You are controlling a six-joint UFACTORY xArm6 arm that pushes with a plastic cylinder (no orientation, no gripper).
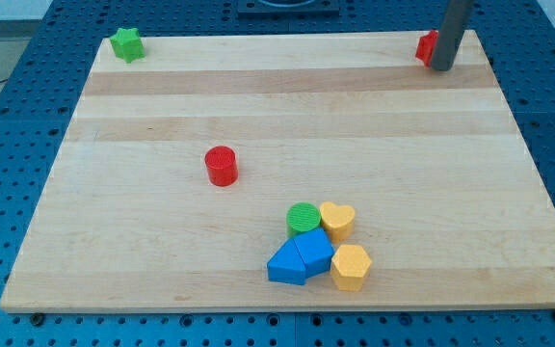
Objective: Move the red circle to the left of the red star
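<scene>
Eight small coloured blocks on pale wooden board [162,280]. Landmark: red cylinder, task's red circle [222,165]. Green star block [127,44] far up-left of it, at board corner. Cluster down-right of it: blue blocks [300,259], green cylinder [303,219], yellow heart [337,220], yellow hexagon [350,266]. Red star [427,46] far up-right of it, half hidden by rod. My tip [442,67] touching or just beside star; no claw, nothing grasped. Task looks unstarted: circle well apart from star. Path between looks unobstructed; cluster lies off route.
</scene>
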